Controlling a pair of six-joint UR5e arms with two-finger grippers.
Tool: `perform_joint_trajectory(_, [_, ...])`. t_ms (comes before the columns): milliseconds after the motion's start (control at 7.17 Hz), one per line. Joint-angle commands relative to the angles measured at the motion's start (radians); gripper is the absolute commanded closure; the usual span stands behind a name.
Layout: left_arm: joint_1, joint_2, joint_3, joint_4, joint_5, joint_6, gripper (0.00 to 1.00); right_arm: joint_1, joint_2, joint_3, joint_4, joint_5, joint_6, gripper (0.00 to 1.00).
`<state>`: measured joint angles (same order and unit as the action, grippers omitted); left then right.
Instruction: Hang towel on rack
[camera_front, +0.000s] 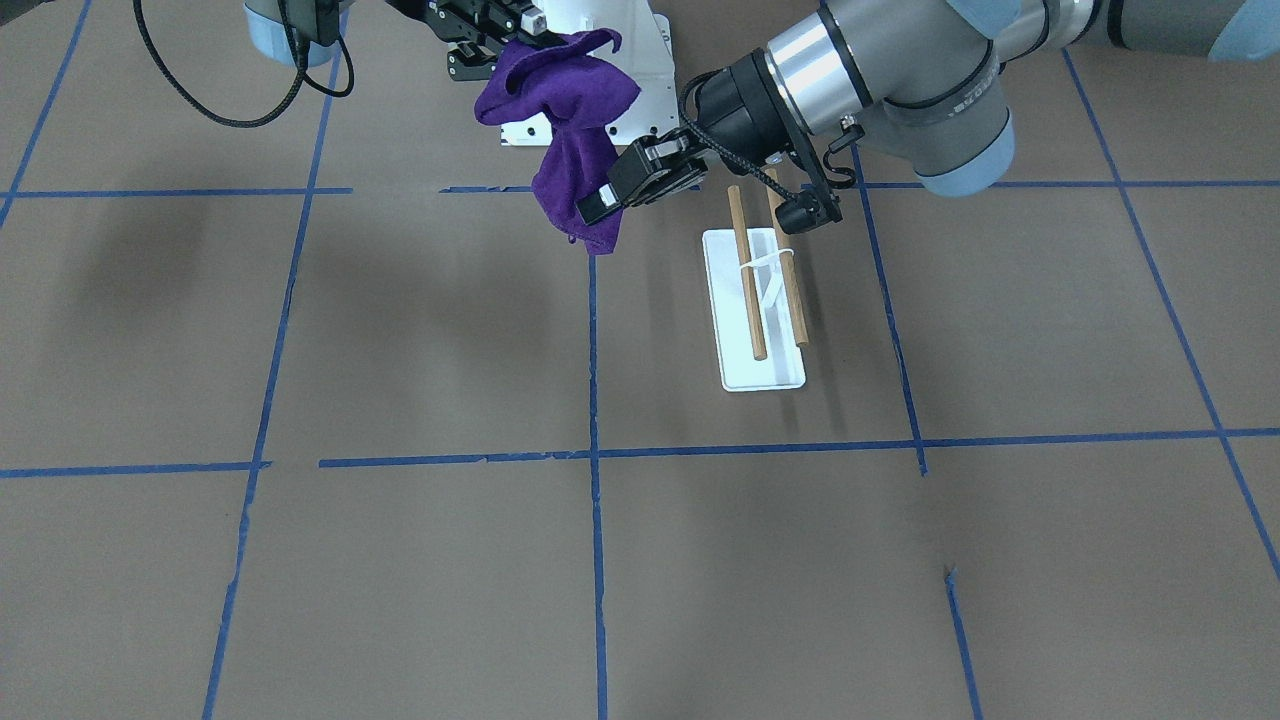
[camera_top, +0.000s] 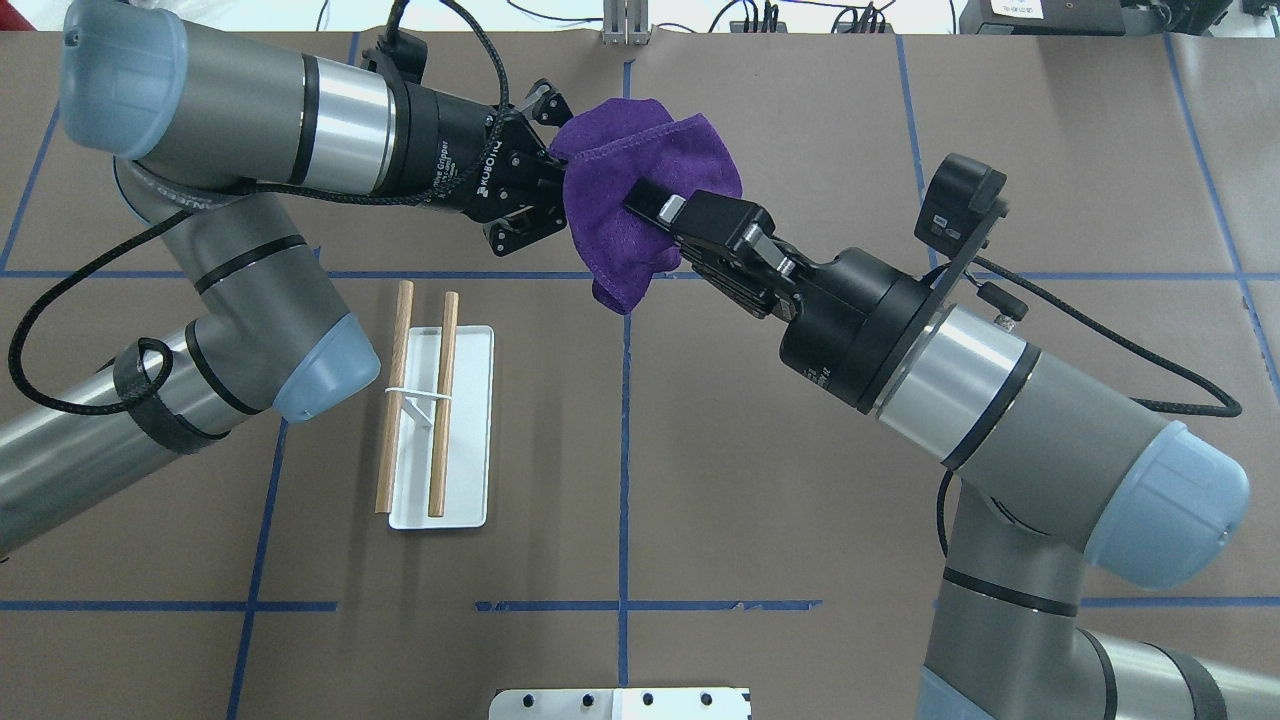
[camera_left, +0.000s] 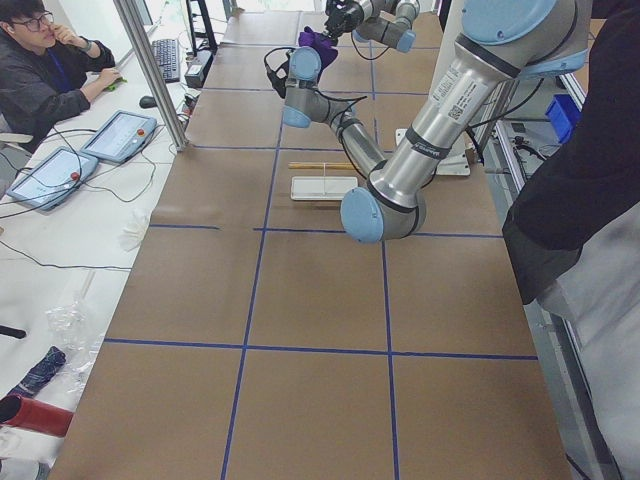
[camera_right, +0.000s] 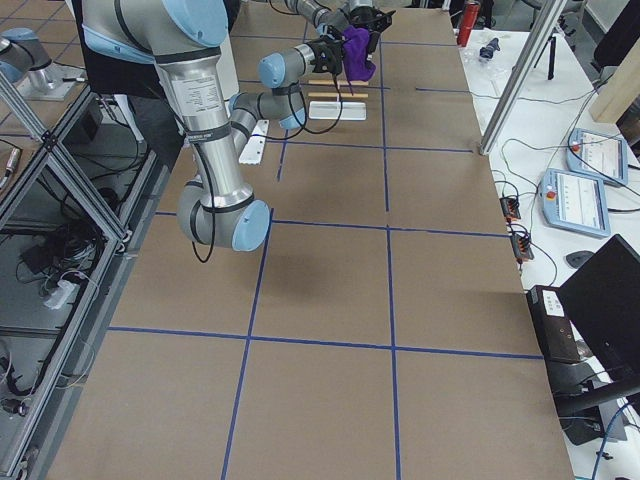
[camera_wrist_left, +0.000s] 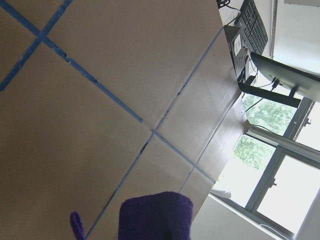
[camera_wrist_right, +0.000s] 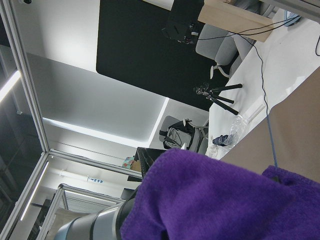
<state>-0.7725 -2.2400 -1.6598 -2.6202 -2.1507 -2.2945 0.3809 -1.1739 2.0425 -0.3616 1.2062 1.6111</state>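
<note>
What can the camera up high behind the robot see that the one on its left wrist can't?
Only the overhead view shows the left gripper and right gripper, both at the purple towel, and the rack with two wooden rods. Only the left wrist view shows a keyboard and a window with green trees. Both show the towel and the brown table with blue tape lines.

purple towel (camera_top: 612, 180), white rack (camera_top: 470, 420) with light-brown rods (camera_top: 447, 350), blue-lined brown table (camera_top: 800, 500)

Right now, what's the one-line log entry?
purple towel: aloft | right gripper: letting go of it | left gripper: at towel, grip unclear | rack: bare
</note>
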Motion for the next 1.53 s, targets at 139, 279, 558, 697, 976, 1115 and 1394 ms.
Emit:
perform_joint_trajectory(139, [-0.002, 0.003, -0.003, 0.003, 0.0, -0.005, 1.0, 0.004, -0.015, 0.024, 0.016, 0.003, 0.0, 0.0])
perform_joint_trajectory(279, [-0.004, 0.003, -0.003, 0.005, -0.001, -0.005, 1.0, 0.007, -0.039, 0.04, 0.018, 0.013, 0.0, 0.0])
perform_joint_trajectory(558, [-0.008, 0.005, -0.003, 0.006, -0.001, 0.0, 1.0, 0.01, -0.203, 0.12, 0.083, 0.058, -0.003, 0.0])
perform_joint_trajectory(697, [-0.008, 0.005, -0.003, 0.006, -0.001, 0.0, 1.0, 0.013, -0.28, 0.122, 0.152, 0.071, -0.008, 0.0])
perform_joint_trajectory(976, [-0.016, 0.006, -0.003, 0.006, -0.003, -0.002, 1.0, 0.039, -0.326, 0.122, 0.161, 0.081, -0.069, 0.0])
perform_joint_trajectory(1115, [-0.021, 0.013, -0.008, 0.005, -0.009, 0.001, 1.0, 0.09, -0.363, 0.12, 0.158, 0.132, -0.101, 0.0])
perform_joint_trajectory(1394, [-0.022, 0.091, -0.078, 0.005, -0.006, 0.082, 1.0, 0.275, -0.403, 0.09, 0.078, 0.325, -0.131, 0.0])
